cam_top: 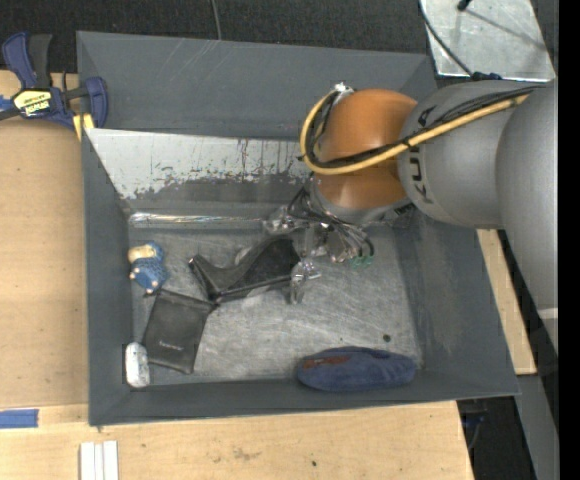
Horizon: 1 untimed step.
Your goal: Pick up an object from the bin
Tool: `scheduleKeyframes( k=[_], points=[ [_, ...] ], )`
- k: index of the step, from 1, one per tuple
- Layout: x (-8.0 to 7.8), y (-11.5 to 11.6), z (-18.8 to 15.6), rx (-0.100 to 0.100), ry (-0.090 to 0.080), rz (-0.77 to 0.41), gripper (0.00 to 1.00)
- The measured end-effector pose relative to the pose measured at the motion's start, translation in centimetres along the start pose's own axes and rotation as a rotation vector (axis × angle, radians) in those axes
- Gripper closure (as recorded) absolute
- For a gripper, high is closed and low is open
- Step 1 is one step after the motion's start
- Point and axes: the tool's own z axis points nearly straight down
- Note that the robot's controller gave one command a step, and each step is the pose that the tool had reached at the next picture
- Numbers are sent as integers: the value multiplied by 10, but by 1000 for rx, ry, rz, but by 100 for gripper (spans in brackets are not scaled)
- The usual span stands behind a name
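Arm (480,158): I see it coming in from the right. Smooth grey shell, glossy orange dome cover (360,158) at the wrist, yellow cable (315,128) looped over it.
Gripper (305,273): bare metal, down low at bin centre, right at the right-hand end of the black bent object. How far open, and whether it has hold of anything: can't tell, wrist hardware blocks my look.
Black bent object (240,276): matte, dark, elongated. Thin bar toward the left, broader chunk toward the gripper. Lying flat mid-floor. Exact kind, can't tell.
Bin (270,88): grey sheet metal w/ sloped walls, back wall scuffed and streaked, floor scratched dull.
Black wallet (175,336): flat, rectangular, looks like leather. Front-left, just beside the bar's left end.
Blue pouch (355,370): soft fabric, oval, slumped against the front wall, apart from the gripper.
Small figure (147,265): blue and white, rounded, left side of the floor, above the wallet.
White item (136,364): small, pale, front-left corner, touching the wallet's edge. Kind unclear.
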Motion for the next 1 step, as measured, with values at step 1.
scheduleKeyframes(
  k=[1],
  points=[
    [4, 33, -142, -2, 1, -211, 100]
  ],
)
